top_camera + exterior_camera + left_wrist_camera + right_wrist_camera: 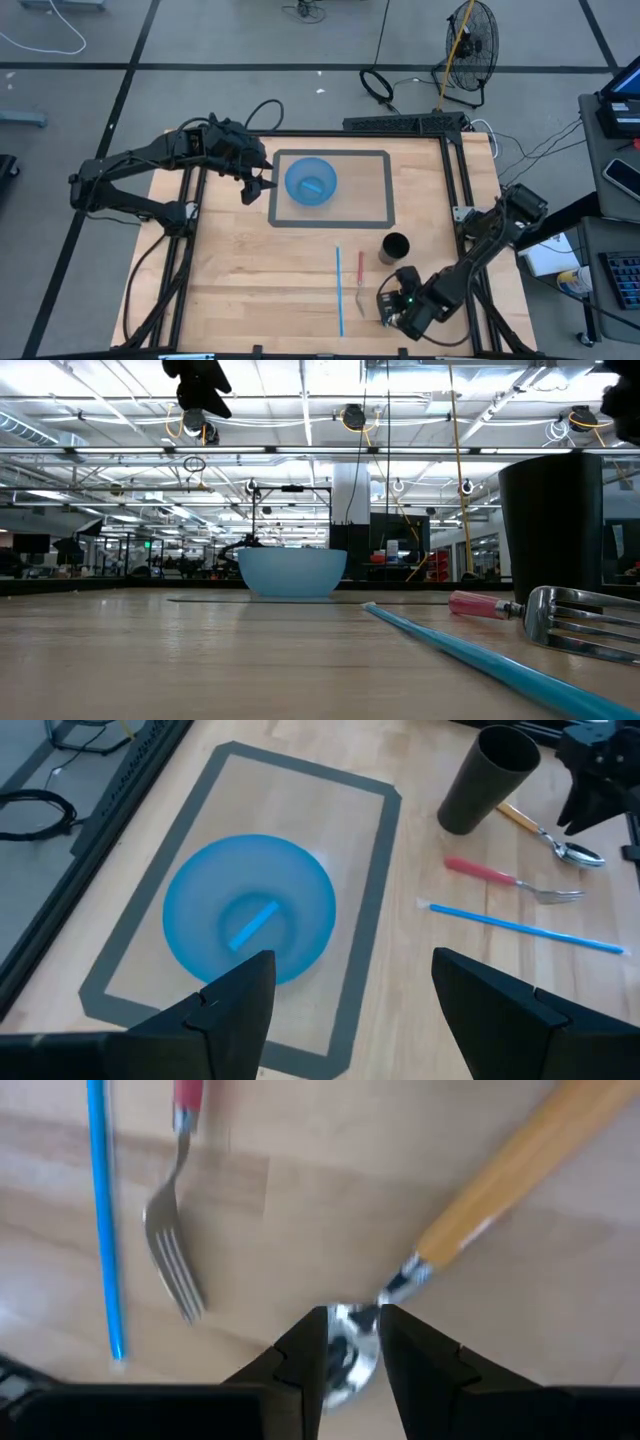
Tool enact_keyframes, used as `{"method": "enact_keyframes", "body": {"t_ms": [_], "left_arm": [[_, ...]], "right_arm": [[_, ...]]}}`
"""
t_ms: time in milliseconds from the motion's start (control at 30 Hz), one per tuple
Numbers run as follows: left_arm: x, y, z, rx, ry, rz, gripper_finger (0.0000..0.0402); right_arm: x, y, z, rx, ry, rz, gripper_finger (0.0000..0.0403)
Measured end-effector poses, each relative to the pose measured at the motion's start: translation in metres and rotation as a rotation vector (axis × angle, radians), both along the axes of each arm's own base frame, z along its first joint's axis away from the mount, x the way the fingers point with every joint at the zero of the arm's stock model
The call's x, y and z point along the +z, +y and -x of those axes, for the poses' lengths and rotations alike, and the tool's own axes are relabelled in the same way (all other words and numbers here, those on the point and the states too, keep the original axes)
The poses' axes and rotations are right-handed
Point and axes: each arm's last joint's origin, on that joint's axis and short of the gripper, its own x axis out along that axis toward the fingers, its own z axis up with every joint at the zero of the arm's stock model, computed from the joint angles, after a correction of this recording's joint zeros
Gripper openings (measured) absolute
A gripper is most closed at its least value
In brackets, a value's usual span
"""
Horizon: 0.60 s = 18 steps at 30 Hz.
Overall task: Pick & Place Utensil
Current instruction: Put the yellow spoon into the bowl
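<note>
A spoon with an orange handle (553, 838) lies on the wooden table near the front right, next to a red-handled fork (361, 280) and a long blue stick (339, 290). A blue bowl (310, 182) stands on a grey-bordered mat and holds a short blue piece (254, 923). My right gripper (352, 1342) is down at the spoon's bowl end, its fingers drawn close around it. My left gripper (352, 990) is open and empty, hovering above the bowl's left side. My right gripper is closing its two fingers on the spoon's metal bowl (350, 1352), just past the neck. The fingers come from above, pointing down, and lie across the spoon. The orange handle (510, 1175) still lies on the table.
A black cup (396, 246) stands just beyond the utensils, close to my right arm. The fork (172, 1270) and the blue stick (103, 1220) lie parallel a little to the left of the spoon. A black frame rail borders the table's right side.
</note>
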Motion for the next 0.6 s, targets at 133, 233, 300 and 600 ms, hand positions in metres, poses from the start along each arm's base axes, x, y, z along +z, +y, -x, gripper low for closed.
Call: {"method": "enact_keyframes", "body": {"t_ms": [133,233,300,600], "left_arm": [[0.0,0.0,0.0,-0.006,0.0,-0.006,0.0273],[0.0,0.0,0.0,-0.006,0.0,-0.006,0.0273],[0.0,0.0,-0.0001,-0.007,0.0,-0.007,0.0273],[0.0001,0.0,-0.0001,-0.003,-0.001,-0.003,0.0273]], "right_arm": [[-0.0008,-0.0029,0.002,0.014,0.037,0.02,0.0082],[-0.0033,-0.0046,0.005,0.021,0.078,0.019,0.0078],[-0.0044,-0.0053,0.0059,0.021,0.086,0.02,0.0075],[-0.0043,-0.0088,0.0046,0.079,0.051,0.1,0.0075]]}}
